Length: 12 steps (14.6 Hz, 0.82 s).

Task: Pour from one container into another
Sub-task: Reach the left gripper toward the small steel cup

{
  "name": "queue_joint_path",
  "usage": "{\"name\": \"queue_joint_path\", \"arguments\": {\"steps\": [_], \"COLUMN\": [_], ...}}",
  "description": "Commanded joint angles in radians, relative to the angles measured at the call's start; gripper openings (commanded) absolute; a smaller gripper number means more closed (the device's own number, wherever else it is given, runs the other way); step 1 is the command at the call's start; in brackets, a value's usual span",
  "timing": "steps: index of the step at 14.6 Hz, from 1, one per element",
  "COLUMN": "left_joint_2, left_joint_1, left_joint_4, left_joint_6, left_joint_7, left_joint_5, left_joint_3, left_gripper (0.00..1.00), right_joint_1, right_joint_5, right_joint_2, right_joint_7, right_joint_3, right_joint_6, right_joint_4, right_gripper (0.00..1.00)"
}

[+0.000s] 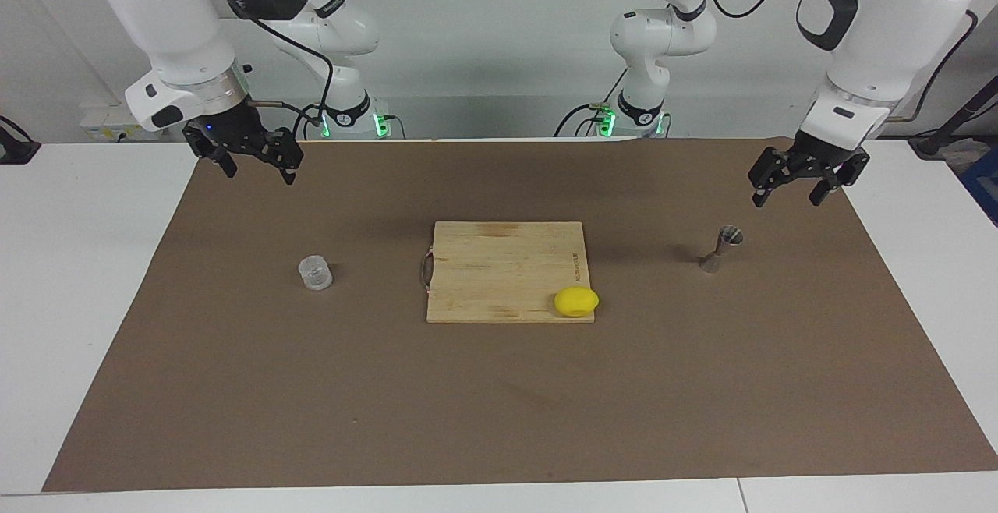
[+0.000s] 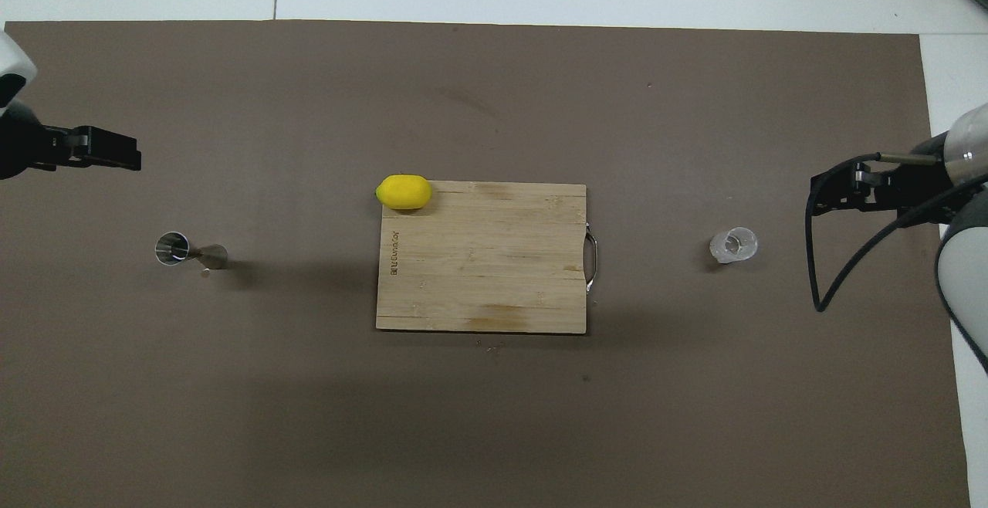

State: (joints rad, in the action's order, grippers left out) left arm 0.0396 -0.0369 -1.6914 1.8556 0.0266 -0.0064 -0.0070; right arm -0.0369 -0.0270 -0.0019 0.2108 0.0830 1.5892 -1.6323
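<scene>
While the right arm waits raised and the left arm moves, left gripper [image 1: 787,192] and right gripper [image 1: 257,168] jaws apart, holding nothing. Clear cup [image 1: 315,272] upright toward the right arm's end, jigger [image 1: 720,249] upright toward the left arm's end, cutting board [image 1: 499,263] with lemon [image 1: 576,301] between them.

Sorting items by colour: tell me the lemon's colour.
Bright yellow; the lemon shows best in the facing view.
</scene>
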Motion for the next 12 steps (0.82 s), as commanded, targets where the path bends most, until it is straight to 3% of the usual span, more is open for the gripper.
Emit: {"name": "queue_joint_path", "arguments": {"steps": [1,3,7,9,12], "left_joint_2": [-0.067,-0.099,-0.098,-0.095,-0.089], "left_joint_1": [-0.023,-0.014,-0.012,-0.023,-0.034], "left_joint_4": [-0.167,-0.273,-0.303,-0.294,-0.234], "left_joint_6": [0.121,0.290,0.333,0.303,0.144], "left_joint_7": [-0.022,-0.044,-0.044,-0.056,-0.050], "left_joint_5": [0.011,0.011,0.011,0.012,0.019], "left_joint_3": [0.005,0.005,0.005,0.005,-0.004], "left_gripper": [1.00,1.00,1.00,1.00,1.00], "right_joint_1": [-0.014,-0.014,-0.014,-0.014,-0.014], "right_joint_5": [0.006,0.006,0.006,0.006,0.006], "right_joint_2": [-0.018,-0.018,-0.018,-0.018,-0.018], "right_joint_7": [-0.013,-0.013,-0.013,-0.013,-0.013], "right_joint_3": [0.007,0.007,0.007,0.007,0.007], "right_joint_6": [0.003,0.003,0.002,0.002,0.003], "right_joint_4": [-0.020,-0.020,-0.020,-0.020,-0.020], "right_gripper": [1.00,1.00,1.00,1.00,1.00]}}
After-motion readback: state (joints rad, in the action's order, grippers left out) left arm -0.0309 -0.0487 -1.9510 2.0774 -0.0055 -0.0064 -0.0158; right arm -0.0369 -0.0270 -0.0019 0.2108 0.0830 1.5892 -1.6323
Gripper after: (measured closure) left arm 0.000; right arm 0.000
